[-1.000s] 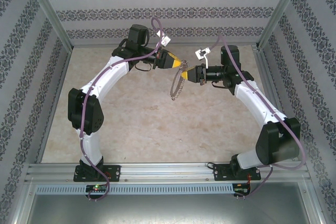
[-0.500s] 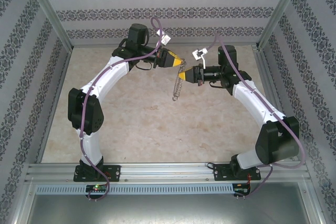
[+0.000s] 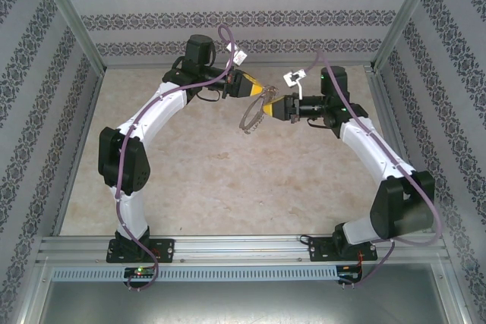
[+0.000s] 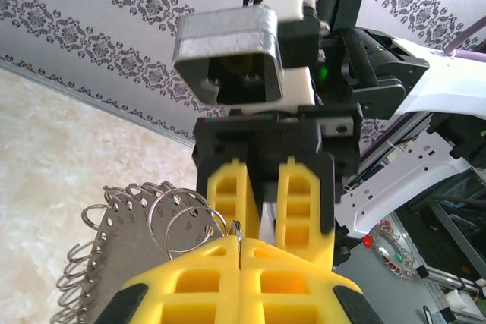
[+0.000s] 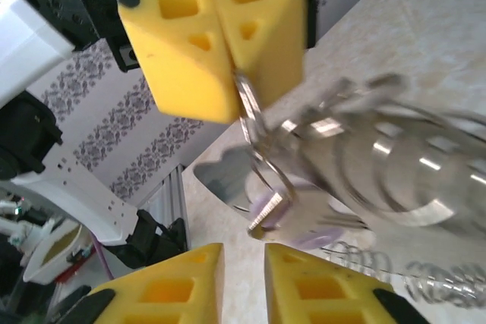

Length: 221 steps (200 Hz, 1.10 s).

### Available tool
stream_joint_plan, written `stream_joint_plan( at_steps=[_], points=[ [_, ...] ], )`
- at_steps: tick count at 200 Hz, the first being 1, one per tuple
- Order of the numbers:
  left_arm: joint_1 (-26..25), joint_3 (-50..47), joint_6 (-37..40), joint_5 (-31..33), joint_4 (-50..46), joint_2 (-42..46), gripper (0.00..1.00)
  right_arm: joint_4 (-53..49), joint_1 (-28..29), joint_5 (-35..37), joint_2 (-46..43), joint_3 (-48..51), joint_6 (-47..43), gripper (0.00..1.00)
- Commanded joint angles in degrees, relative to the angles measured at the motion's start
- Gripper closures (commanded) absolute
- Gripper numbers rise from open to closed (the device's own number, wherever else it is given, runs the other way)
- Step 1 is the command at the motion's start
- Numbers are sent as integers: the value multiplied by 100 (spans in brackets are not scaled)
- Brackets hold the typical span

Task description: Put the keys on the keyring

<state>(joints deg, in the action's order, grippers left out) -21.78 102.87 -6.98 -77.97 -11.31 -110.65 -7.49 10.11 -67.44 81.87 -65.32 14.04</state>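
The left end effector (image 4: 240,252) is clamped on the keyring (image 4: 121,233) — the key (image 5: 266,210) is seen just ahead of the slightly parted right end effector (image 5: 243,259).

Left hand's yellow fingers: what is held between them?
A thin silvery wire loop, pinched by the shut left hand, beside the large grey metal hoop. The yellow fingers cover how far in the loop reaches.

One keyring (image 4: 114,225), perhaps one key (image 5: 266,212), numerous small wire loops (image 4: 178,214).
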Motion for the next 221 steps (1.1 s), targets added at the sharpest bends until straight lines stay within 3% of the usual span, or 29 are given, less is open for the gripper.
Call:
stream_joint_plan(
  at_steps=[1,30,152,176,210,221],
  points=[
    [-47,3,-75,-174,319,220,100,77,-229,-182,-391,150,-7,69],
    [-54,14,-82,-210,314,229,100,227,-324,-116,-374,114,108,61],
    [-88,18,-101,-218,323,228,100,783,17,-112,327,-442,440,61],
    [-92,25,-101,-210,331,220,100,828,20,-171,394,-499,474,70],
    [-94,22,-118,-192,353,220,100,841,35,-252,378,-408,459,99],
    [-91,9,-141,-199,383,221,100,836,48,-260,369,-379,459,100]
  ],
)
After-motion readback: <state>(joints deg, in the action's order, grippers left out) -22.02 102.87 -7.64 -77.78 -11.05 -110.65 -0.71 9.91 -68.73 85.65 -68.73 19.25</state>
